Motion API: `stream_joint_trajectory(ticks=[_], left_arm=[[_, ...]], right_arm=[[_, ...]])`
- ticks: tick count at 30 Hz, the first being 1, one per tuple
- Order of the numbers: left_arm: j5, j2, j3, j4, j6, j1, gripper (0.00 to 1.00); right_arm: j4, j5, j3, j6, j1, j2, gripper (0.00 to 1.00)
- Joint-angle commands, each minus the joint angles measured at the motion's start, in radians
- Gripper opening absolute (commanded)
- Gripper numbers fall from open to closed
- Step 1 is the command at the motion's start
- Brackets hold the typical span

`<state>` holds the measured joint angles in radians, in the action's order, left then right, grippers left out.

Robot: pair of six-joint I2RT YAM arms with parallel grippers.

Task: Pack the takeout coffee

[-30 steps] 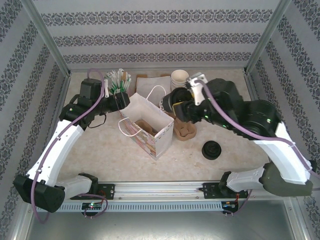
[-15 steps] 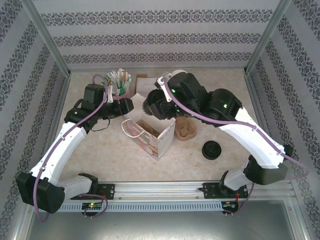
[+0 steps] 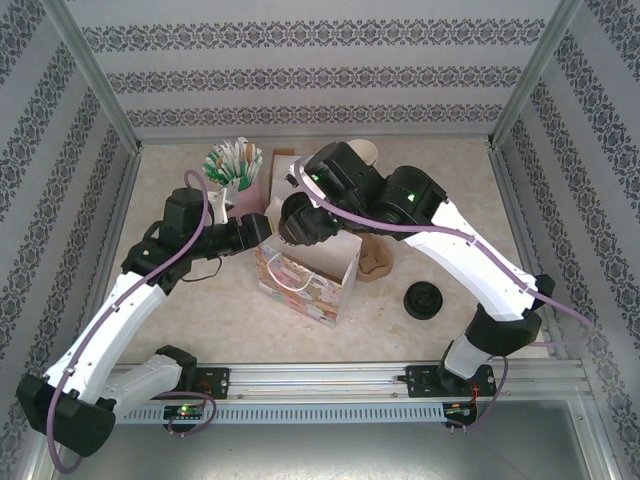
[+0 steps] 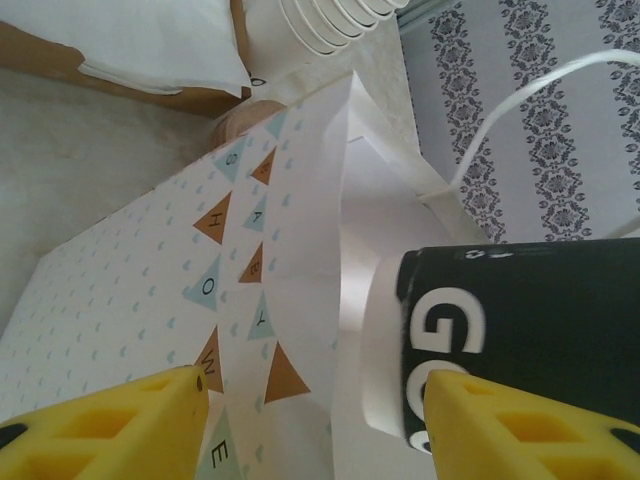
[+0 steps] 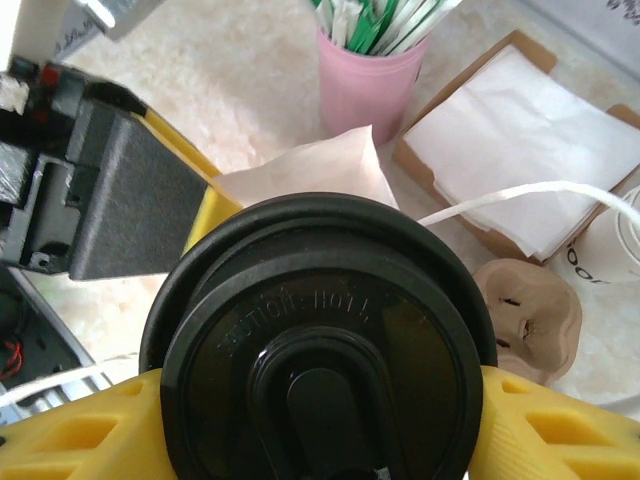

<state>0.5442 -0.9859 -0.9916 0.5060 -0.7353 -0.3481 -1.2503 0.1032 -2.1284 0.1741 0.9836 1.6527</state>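
Top external: high, at near edge, facing down over table (image 3: 230, 310). Wrist views close-range: left sideways, right downward. Both share takeout coffee (image 4: 540, 310) and paper bag (image 4: 130, 320).

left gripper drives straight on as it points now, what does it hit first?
Probably the paper bag: its patterned wall stands straight ahead of the left gripper, between the open jaws. The coffee cup sits off to the side. Depth is hard to judge.

Table (image 3: 225, 320) lies bare near the bag (image 3: 303, 285); stirrer cup (image 3: 245, 190), napkins (image 5: 520, 140) and carrier (image 3: 375, 262) crowd its far and right sides.
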Motion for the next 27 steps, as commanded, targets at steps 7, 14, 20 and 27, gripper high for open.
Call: stream_joint_trajectory(ticks=[7, 14, 20, 27], left_arm=[[-0.13, 0.137, 0.025, 0.149, 0.051, -0.012, 0.63], [-0.141, 0.177, 0.033, 0.161, 0.059, -0.011, 0.64], [-0.216, 0.205, 0.02, 0.208, 0.093, -0.01, 0.64], [-0.23, 0.206, 0.022, 0.212, 0.114, -0.011, 0.63]], right_arm=[[-0.085, -0.076, -0.058, -0.136, -0.009, 0.093, 0.62], [-0.079, -0.105, -0.084, -0.211, -0.01, 0.171, 0.62], [-0.095, -0.129, -0.119, -0.277, -0.008, 0.236, 0.62], [-0.098, -0.132, -0.127, -0.317, -0.01, 0.276, 0.62]])
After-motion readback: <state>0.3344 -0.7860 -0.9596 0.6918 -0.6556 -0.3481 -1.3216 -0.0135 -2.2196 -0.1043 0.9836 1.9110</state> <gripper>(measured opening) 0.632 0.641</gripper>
